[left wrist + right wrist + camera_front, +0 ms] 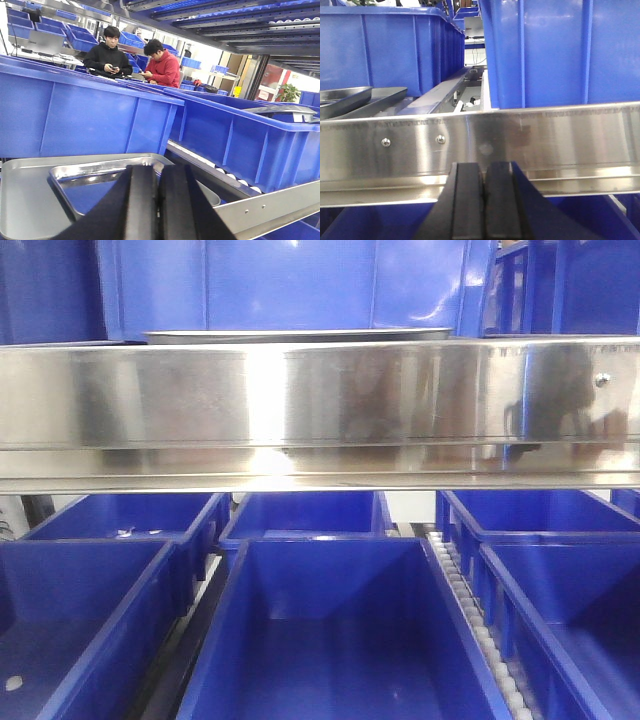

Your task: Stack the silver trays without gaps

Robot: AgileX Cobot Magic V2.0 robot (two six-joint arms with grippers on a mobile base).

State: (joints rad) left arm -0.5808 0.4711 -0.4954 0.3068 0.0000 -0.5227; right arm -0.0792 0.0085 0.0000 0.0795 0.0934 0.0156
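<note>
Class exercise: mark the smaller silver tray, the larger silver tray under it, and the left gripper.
Smaller silver tray (95,187): left wrist view, its floor.
Larger silver tray (27,197): left wrist view, bare floor.
Left gripper (158,175): left wrist view, between fingertips.

— What is carrying everything here?

— A worktop edged by a broad shiny steel rail (320,405) with screws; in the front view the rail is running across the whole width.

— And what is lying on the worktop?

— In the left wrist view, the silver trays (75,190) are sitting at about 8 o'clock, a smaller tray (100,175) lying inside a larger one. Deep blue bins (85,115) are standing just behind them at 10 o'clock, and another blue bin (240,135) is standing at 3 o'clock.

— Anything between the bins?

— White rollers (235,181) are showing along a track at 4 o'clock, beside the rail.
</note>
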